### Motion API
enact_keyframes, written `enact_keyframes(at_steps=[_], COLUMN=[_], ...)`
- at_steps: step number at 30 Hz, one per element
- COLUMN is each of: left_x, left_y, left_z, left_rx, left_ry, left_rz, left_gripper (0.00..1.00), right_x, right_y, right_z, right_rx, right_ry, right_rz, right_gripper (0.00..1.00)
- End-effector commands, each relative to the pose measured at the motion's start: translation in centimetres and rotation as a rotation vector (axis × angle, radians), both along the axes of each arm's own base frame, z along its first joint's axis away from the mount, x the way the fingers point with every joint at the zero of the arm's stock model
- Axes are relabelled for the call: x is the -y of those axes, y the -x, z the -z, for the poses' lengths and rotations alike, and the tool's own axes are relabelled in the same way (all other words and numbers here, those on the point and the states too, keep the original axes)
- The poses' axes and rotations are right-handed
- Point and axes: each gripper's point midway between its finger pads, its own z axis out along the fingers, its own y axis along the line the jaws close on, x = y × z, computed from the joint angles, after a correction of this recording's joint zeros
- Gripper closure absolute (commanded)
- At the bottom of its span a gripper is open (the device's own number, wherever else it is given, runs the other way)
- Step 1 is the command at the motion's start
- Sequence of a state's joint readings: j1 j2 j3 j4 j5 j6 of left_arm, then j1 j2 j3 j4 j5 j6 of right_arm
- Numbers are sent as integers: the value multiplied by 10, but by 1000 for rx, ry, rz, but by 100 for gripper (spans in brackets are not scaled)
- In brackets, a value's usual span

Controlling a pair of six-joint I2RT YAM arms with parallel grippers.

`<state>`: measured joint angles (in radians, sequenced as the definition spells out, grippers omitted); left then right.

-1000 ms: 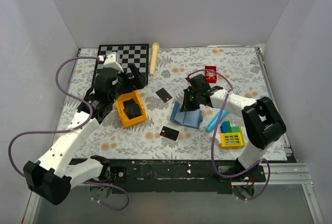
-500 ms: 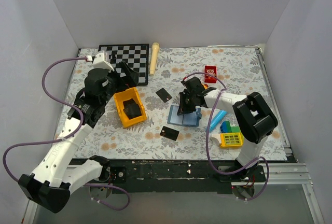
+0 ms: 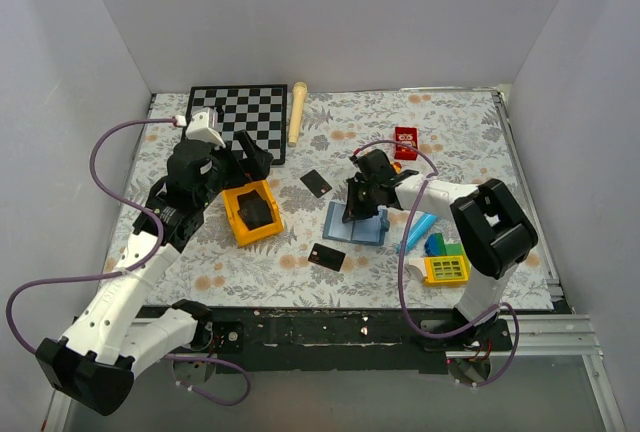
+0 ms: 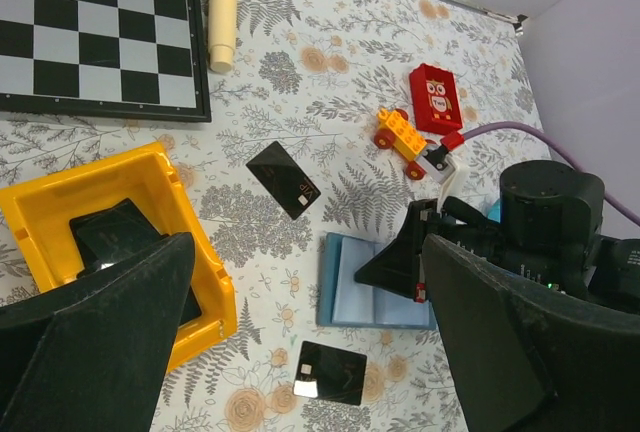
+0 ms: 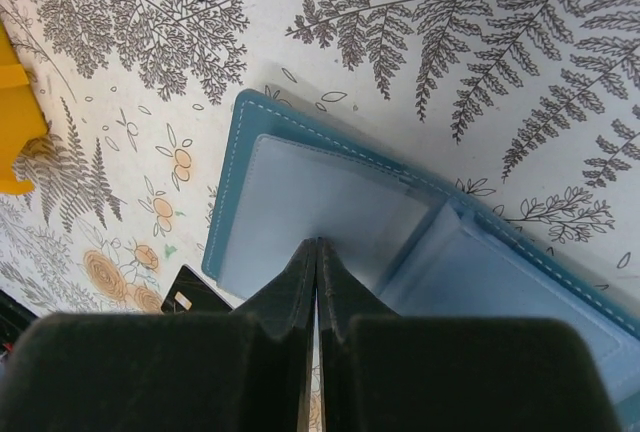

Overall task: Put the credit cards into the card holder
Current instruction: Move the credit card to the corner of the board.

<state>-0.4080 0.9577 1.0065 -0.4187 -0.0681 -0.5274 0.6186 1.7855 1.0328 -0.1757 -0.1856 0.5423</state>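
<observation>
The slate-blue card holder [image 3: 356, 224] lies open like a book on the flowered cloth, its lighter inside facing up [image 5: 330, 197] [image 4: 372, 294]. My right gripper [image 3: 351, 215] is shut, and its joined tips [image 5: 317, 244] rest on the holder's left inner leaf with nothing between them. One black credit card [image 3: 316, 183] [image 4: 284, 179] lies just beyond the holder. A second card [image 3: 327, 256] [image 4: 330, 373] lies in front of it, and its corner shows in the right wrist view [image 5: 190, 292]. My left gripper [image 3: 252, 155] [image 4: 308, 244] hovers open and empty above the yellow bin.
A yellow bin [image 3: 268, 227] holding a black object sits left of the cards. A chessboard [image 3: 238, 112] and a wooden rod [image 3: 297, 112] lie at the back. A red box [image 3: 405, 140], a yellow toy car [image 4: 400, 137], a bright blue tube [image 3: 418, 230] and coloured blocks [image 3: 446, 268] crowd the right.
The card holder, raised and half folded a second ago, now lies flat and open under my right gripper. My left arm has stayed over the yellow bin.
</observation>
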Motion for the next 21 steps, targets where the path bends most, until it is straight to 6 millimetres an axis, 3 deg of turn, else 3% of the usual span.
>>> enact_keyframes(at_steps=[1, 8, 21], left_x=[2, 8, 24], left_y=[4, 8, 25], left_z=[-2, 5, 21], left_rx=[11, 0, -17], left_ry=[6, 10, 13], left_rz=[25, 66, 195], left_gripper=[3, 3, 6], right_x=[0, -1, 8], right_y=[-2, -1, 6], right_z=[-24, -43, -47], right_rx=[62, 92, 106], right_ry=[-18, -42, -29], right_rz=[-16, -24, -23], right_gripper=[94, 92, 91])
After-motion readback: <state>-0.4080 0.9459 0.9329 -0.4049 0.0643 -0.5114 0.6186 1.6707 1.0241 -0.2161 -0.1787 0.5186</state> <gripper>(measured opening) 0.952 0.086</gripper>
